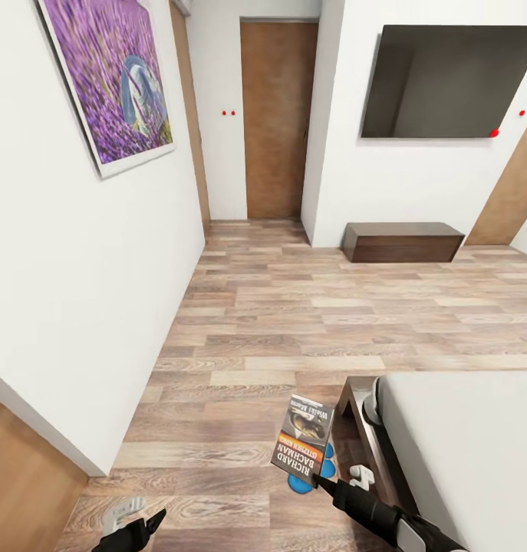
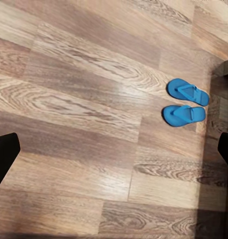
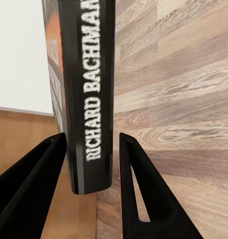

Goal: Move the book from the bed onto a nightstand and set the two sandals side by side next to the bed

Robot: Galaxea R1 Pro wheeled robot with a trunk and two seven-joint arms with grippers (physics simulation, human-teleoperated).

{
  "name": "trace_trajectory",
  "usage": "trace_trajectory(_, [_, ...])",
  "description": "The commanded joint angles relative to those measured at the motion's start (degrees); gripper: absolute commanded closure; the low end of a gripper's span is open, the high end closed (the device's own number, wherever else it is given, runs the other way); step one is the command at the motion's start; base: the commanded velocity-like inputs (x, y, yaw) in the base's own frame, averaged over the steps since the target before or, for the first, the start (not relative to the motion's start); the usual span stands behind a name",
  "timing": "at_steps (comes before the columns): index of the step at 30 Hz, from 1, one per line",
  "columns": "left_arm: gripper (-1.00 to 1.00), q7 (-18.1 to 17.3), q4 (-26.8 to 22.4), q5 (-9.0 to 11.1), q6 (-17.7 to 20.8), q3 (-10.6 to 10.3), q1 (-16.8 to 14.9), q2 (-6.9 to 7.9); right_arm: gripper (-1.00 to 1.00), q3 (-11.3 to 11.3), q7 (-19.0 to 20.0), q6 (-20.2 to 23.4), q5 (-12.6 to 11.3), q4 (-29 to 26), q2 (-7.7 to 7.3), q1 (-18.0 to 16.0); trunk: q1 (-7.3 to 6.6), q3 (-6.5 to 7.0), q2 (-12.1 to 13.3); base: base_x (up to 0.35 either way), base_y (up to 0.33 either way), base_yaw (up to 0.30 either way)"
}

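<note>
In the head view the right gripper (image 1: 322, 481) reaches in from the lower right of the frame and holds the book (image 1: 304, 439) roughly flat above the wood-plank floor (image 1: 294, 322), its cover turned toward the camera. In the right wrist view the book's (image 3: 89, 94) black spine with white lettering stands between the two dark fingers (image 3: 139, 199), which are clamped on its lower end.

The two blue sandals (image 2: 186, 102) lie side by side on the floor in the upper right of the left wrist view, close together, near a dark edge at the frame's right side. In the head view they peek out as blue patches (image 1: 313, 471) just beneath the book, beside the corner of the bed (image 1: 462, 452), which fills the lower right.

The left gripper (image 1: 129, 521) sits at the lower left of the head view; its fingers are wide apart.

A purple picture (image 1: 113, 77) hangs on the left wall, a dark screen (image 1: 447, 80) is at the upper right, and a low brown cabinet (image 1: 405, 241) stands below it.
</note>
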Motion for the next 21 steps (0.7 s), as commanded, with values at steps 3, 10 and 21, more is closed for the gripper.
trace_trajectory(3, [-1.0,-0.3,0.1,0.6,-0.1,-0.2,0.0,0.01,1.0,-0.4,0.2,0.3,0.1,0.0,0.02,0.0,0.0,0.23,0.0,0.0,0.0,0.0])
trace_trajectory(10, [-1.0,-0.3,0.1,0.6,0.0,-0.2,0.0,-0.42,1.0,-0.4,0.1,0.3,0.1,2.2,0.0,0.0,0.0,0.88,0.0,0.0,0.0,0.0])
trace_trajectory(21, [-1.0,4.4,-0.2,0.0,0.0,-2.1,0.0,-3.51,1.0,-0.4,0.1,0.2,0.1,2.9,0.0,0.1,0.0,1.89,0.0,0.0,0.0,0.0])
